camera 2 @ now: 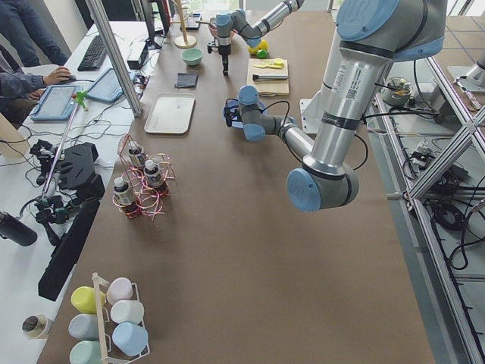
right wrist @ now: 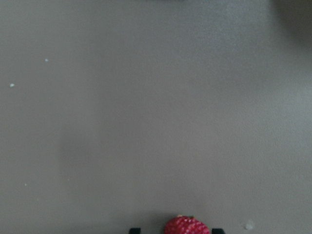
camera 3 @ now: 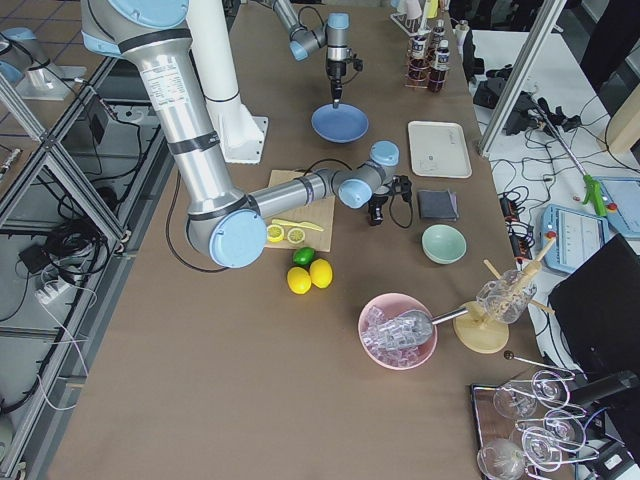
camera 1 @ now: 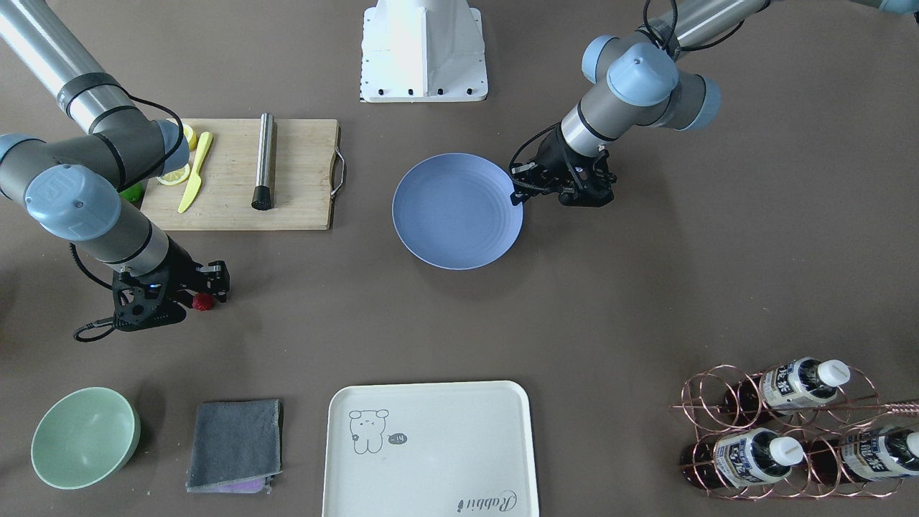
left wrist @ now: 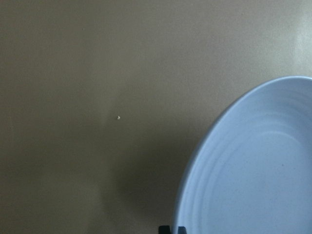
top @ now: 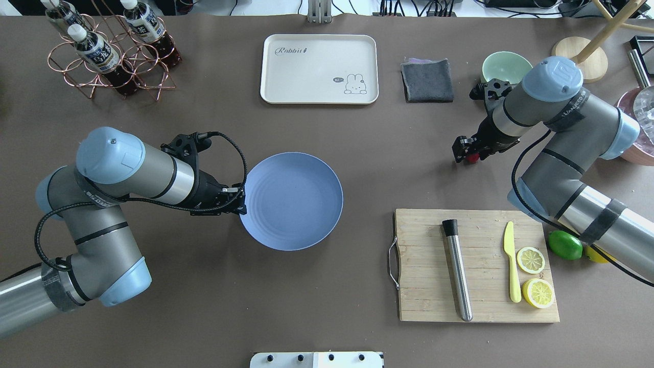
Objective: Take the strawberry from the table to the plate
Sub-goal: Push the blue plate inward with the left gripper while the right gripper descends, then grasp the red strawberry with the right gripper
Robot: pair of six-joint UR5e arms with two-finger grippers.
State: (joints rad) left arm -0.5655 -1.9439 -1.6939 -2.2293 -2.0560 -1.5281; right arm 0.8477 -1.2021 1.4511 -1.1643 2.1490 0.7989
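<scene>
The small red strawberry [camera 1: 203,301] lies on the grey-brown table [camera 1: 574,323], a long way from the blue-grey plate [camera 1: 457,212]. My right gripper [camera 1: 202,299] is low over the berry and open. In the right wrist view the strawberry [right wrist: 187,226] shows between the two fingertips of that gripper [right wrist: 174,230]; overhead the strawberry [top: 472,158] sits at the tip of the same gripper [top: 467,155]. My left gripper [top: 241,206] hangs at the plate's [top: 291,201] near-left rim, tips close together, shut. The left wrist view shows the plate [left wrist: 253,170] with nothing on it.
A wooden cutting board [top: 424,266] with a metal rod [top: 457,271], a yellow knife [top: 511,260] and lemon halves lies toward the robot from the berry. A green bowl [top: 507,66], a grey cloth [top: 427,80], a cream tray [top: 319,69] and a bottle rack [top: 110,51] line the far edge.
</scene>
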